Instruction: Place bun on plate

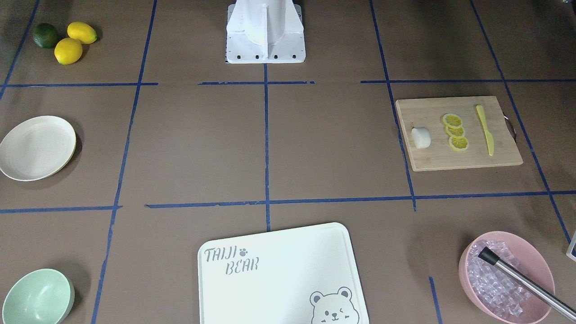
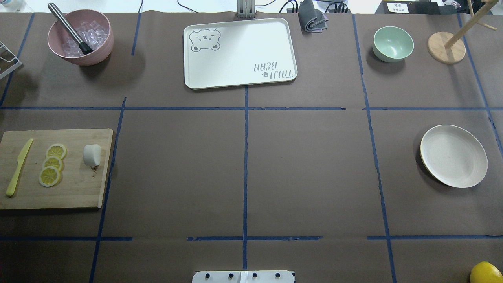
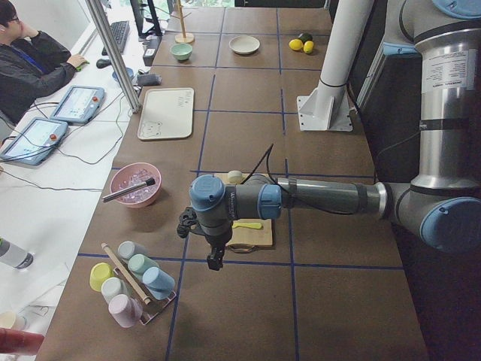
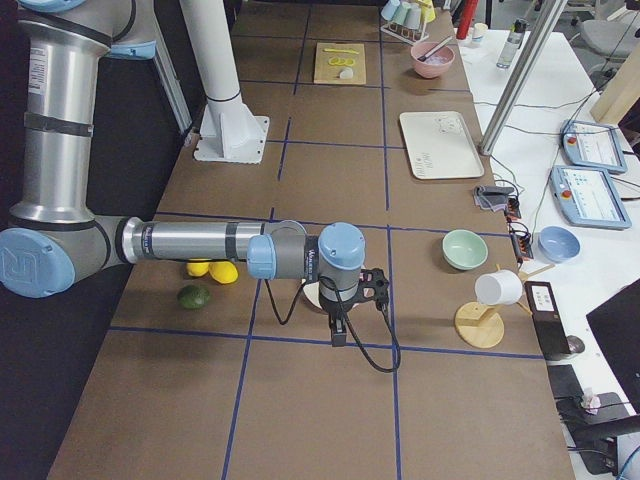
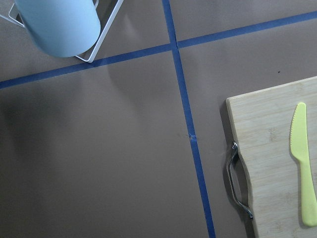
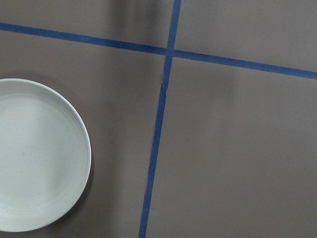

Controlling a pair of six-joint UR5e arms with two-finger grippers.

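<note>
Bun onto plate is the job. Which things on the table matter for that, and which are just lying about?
For the job: bun, on the wooden cutting board; plate.
Lying about: lemon slices, yellow knife, bear-printed tray, mint-green bowl, pink bowl of ice, whole lemons, lime.

Left gripper and right gripper show in the side views only, too small to tell how the jaws stand. Plate cut by the left edge of the right wrist view; in the right side view the right arm hides most of it. Board runs off the right and bottom edges of the left wrist view; in the left side view the left arm covers part of it, bun a speck.
</note>
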